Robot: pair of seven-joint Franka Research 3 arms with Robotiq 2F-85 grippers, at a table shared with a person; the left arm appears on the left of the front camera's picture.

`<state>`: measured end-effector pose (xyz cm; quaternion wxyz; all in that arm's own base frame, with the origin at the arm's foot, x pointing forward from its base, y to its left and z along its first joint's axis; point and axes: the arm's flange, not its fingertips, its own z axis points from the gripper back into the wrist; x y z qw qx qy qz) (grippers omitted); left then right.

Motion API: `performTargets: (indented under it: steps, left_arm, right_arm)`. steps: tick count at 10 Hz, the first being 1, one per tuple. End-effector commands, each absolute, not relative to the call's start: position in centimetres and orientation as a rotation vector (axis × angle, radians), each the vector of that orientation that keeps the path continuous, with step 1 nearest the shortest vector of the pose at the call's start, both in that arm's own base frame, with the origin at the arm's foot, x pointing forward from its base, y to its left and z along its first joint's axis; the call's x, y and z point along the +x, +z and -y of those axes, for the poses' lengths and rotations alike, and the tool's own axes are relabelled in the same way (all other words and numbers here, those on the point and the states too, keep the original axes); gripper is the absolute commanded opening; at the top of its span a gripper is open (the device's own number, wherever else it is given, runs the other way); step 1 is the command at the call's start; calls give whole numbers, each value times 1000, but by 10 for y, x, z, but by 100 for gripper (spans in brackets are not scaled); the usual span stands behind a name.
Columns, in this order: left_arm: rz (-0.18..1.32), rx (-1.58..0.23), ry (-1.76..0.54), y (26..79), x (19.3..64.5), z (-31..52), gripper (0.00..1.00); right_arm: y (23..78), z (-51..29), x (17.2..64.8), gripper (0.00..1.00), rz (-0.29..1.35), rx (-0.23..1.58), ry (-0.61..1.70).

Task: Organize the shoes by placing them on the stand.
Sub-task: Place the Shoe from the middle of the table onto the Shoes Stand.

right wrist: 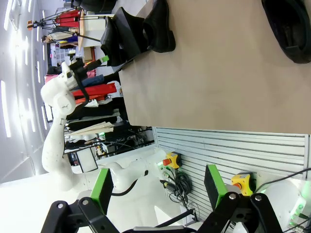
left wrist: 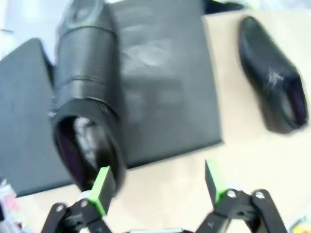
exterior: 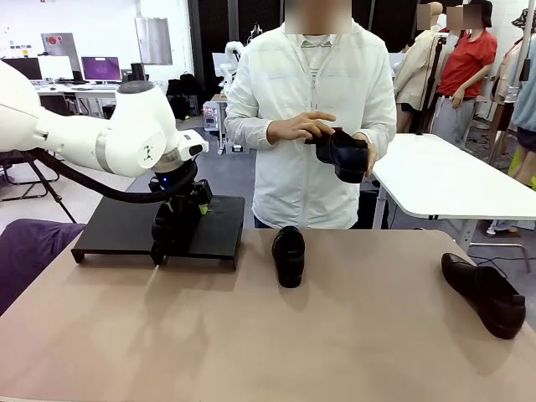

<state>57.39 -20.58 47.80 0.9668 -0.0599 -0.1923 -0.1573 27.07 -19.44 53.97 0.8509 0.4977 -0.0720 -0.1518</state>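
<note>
I see my left gripper (left wrist: 156,187) with fingers apart, holding nothing; by the lower-left pad (left wrist: 102,189) a shoe (left wrist: 85,92) lies on the stand (left wrist: 165,87), long axis up the frame. The next shoe (left wrist: 272,77), upper right, sits nearer this arm. My right gripper (right wrist: 155,189) gapes empty.

room: bright open lab | right: white table (exterior: 452,180) | left: desk (exterior: 79,89), monitors (exterior: 100,69) | floor (exterior: 239,176): grey
</note>
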Motion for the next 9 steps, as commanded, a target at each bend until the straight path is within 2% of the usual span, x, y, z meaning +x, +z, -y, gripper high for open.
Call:
performTargets:
  steps: [1,3,5,7,9]
  left_arm:
    - [241,-234,-440,517,519,171,100]
    - [213,-332,-429,549,457,138,100]
    - [214,-601,-464,568,393,72,100]
    - [520,-936,-223,545,302,-19,100]
    - [736,-1064,-87,503,233,-58,100]
  right_arm:
    - [544,195,269,100,147,1044,-321]
    - [544,195,269,100,147,1044,-321]
    - [544,195,269,100,147,1044,-321]
    - [544,195,269,100,147,1044,-321]
    - [544,195,269,100,147,1044,-321]
